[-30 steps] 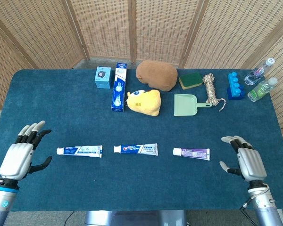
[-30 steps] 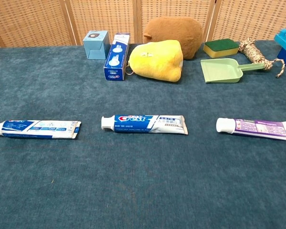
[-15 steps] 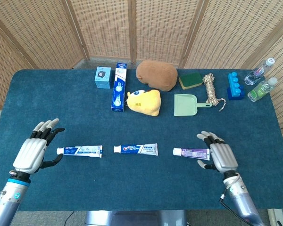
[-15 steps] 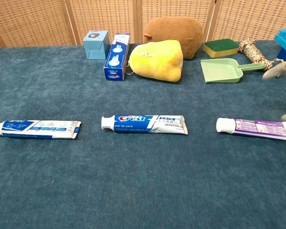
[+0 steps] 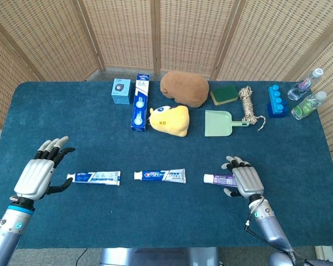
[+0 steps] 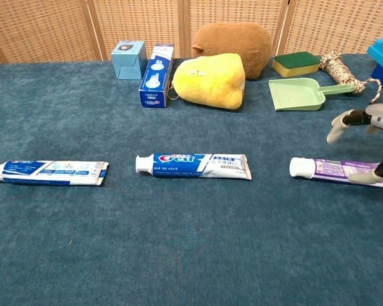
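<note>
right robot hand (image 5: pixel 243 178) fingers spread over purple toothpaste tube (image 6: pixel 340 172), thumb at its tail, nothing gripped | tube flat on surface (image 5: pixel 155 216) | left robot hand (image 5: pixel 38 174) spread, empty, beside left tube (image 5: pixel 93 177)

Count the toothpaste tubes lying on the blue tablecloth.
3, in one row: a blue-and-white tube nearest the left hand, a blue Crest tube in the middle, and a purple-and-white tube partly under the right hand.

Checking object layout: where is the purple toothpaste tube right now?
In the head view, the purple toothpaste tube lies rightmost in the front row of three tubes, its far end under the right hand.
</note>
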Available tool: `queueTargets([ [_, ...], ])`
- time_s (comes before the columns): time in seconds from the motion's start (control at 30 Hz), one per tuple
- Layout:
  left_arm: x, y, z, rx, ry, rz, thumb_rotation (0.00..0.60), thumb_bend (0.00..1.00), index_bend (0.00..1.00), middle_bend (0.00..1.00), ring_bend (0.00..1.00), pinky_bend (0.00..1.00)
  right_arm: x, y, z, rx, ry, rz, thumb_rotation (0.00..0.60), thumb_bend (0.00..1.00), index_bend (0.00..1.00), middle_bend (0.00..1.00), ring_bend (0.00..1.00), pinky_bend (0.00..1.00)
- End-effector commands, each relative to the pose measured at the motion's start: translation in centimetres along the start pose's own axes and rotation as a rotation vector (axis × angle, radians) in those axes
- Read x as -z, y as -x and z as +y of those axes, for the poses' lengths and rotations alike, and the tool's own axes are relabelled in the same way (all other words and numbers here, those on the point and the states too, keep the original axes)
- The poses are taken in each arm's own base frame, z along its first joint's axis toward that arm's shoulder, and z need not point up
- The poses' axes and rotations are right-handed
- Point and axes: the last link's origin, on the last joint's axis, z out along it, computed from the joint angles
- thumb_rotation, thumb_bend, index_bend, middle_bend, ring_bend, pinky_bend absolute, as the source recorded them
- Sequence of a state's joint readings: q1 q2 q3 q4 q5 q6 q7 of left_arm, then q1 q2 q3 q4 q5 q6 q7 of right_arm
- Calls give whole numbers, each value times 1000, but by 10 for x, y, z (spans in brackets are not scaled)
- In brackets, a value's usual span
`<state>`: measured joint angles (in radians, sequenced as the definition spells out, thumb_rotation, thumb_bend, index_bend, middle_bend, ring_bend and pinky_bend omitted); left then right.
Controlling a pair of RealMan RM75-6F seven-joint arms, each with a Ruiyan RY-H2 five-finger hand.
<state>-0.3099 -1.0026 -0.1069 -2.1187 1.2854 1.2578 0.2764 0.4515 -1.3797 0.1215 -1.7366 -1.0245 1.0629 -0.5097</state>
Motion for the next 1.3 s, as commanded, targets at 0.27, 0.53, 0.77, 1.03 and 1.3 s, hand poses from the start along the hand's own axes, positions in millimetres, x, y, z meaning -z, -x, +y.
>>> queueTargets([
  [0.27, 2, 0, -2, 3, -2, -1, 600, 265, 178, 36, 0, 0, -5, 12, 9, 60, 44, -32, 536, 246, 326, 136, 104, 193],
  [0.53, 3, -2, -3, 9, -1, 7, 600, 266, 175, 32, 0, 0, -11, 11, 14, 72, 57, -34, 539, 250, 362, 149, 114, 193],
  [0.77, 7, -2, -5, 16, -8, 10, 600, 265, 170, 31, 0, 0, -13, 12, 17, 81, 68, -51, 539, 256, 381, 153, 117, 195],
  [1.03, 13, -7, -7, 19, -14, 26, 600, 265, 170, 23, 0, 0, -21, 14, 11, 74, 56, -67, 561, 278, 435, 172, 135, 205],
  [1.3, 25, -12, -14, 23, -42, 44, 600, 265, 165, 15, 0, 0, -32, 8, -4, 17, 17, -65, 600, 372, 711, 370, 306, 284],
])
